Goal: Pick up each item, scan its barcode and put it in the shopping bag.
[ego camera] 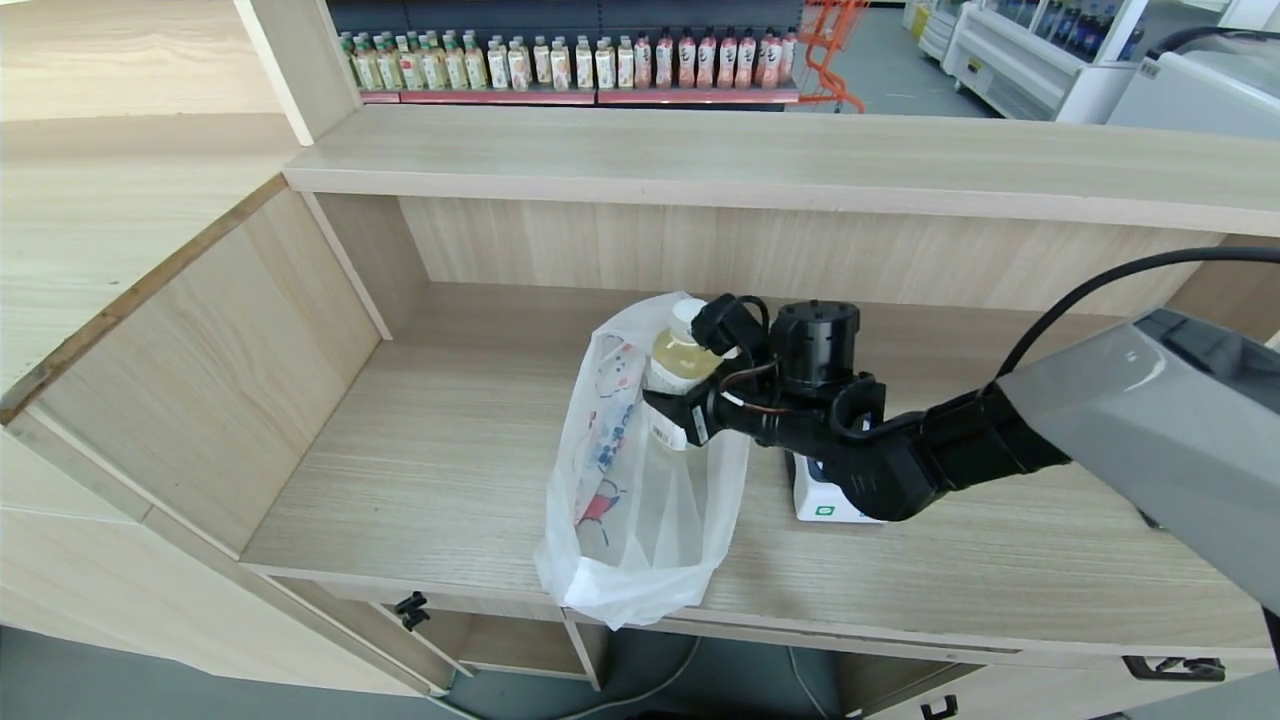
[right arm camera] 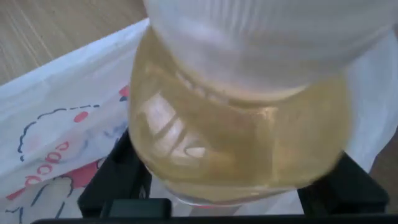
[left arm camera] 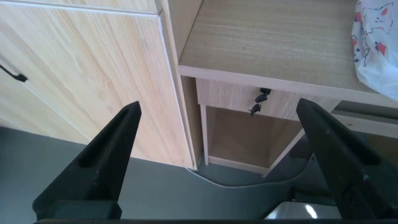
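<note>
At a shop's wooden counter [ego camera: 430, 470], opens right jaws around the bottle [ego camera: 680, 360], upright in the shopping bag's [ego camera: 610, 480] open mouth, seemingly to leave it inside; holds left jaws spread wide, empty, off the counter's front.

The bottle [ego camera: 683, 352] sits in the mouth of the bag [ego camera: 620, 520], and the scanner [ego camera: 820, 505] stands just right of it. Passable counter [ego camera: 420, 470] runs left to the side wall [ego camera: 230, 380].

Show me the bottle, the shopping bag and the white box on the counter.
bottle [ego camera: 677, 361]: head view, yellowish upper body.
shopping bag [ego camera: 600, 465]: head view, printed side wall.
white box [ego camera: 815, 497]: head view, its front face.
</note>
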`<state>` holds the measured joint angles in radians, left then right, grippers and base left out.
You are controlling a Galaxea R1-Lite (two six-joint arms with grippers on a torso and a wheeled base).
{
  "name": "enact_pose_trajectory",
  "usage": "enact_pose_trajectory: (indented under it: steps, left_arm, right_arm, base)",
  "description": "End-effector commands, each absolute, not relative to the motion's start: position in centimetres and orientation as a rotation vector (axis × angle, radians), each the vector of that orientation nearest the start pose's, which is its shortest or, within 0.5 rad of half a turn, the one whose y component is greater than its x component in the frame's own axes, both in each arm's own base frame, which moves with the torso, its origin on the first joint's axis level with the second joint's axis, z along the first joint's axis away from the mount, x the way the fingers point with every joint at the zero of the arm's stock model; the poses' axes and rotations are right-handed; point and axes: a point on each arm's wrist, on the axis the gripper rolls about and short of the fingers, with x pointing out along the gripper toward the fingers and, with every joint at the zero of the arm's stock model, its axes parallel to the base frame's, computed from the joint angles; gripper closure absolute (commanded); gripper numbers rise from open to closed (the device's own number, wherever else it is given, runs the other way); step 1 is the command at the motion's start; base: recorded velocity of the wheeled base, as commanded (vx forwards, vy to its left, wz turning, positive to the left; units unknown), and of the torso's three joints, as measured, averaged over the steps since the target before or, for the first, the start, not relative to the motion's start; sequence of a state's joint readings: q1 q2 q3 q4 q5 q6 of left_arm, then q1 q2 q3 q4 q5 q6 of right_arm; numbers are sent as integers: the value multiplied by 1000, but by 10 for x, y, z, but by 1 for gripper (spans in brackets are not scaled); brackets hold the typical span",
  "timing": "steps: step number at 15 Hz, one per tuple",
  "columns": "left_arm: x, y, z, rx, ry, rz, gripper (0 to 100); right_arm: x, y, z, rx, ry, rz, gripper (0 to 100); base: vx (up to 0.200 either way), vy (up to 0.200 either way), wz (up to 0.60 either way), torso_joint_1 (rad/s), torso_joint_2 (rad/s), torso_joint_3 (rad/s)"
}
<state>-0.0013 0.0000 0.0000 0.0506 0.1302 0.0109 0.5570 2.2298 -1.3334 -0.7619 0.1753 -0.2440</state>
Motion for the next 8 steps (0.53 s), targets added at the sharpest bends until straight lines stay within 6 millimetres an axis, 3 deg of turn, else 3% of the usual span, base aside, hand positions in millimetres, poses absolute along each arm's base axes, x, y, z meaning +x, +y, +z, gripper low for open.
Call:
enact_pose_trajectory:
  steps: [1, 3, 6, 8]
  left_arm:
    - [-23, 3, 70, 14, 51, 129, 0]
    - [-23, 3, 70, 14, 53, 129, 0]
    - [-23, 3, 70, 14, 51, 129, 0]
    - [-23, 3, 70, 14, 51, 129, 0]
  right_arm:
    - [388, 246, 118, -272, 68, 747, 0]
    - [384, 242, 123, -256, 75, 742, 0]
    - [372, 221, 165, -1, 134, 734, 0]
    - [347, 181, 213, 180, 219, 730, 0]
  base:
    - [0, 0, 0, 0, 0, 0]
    - [0, 0, 0, 0, 0, 0]
    - [0, 0, 0, 0, 0, 0]
    - [0, 0, 0, 0, 0, 0]
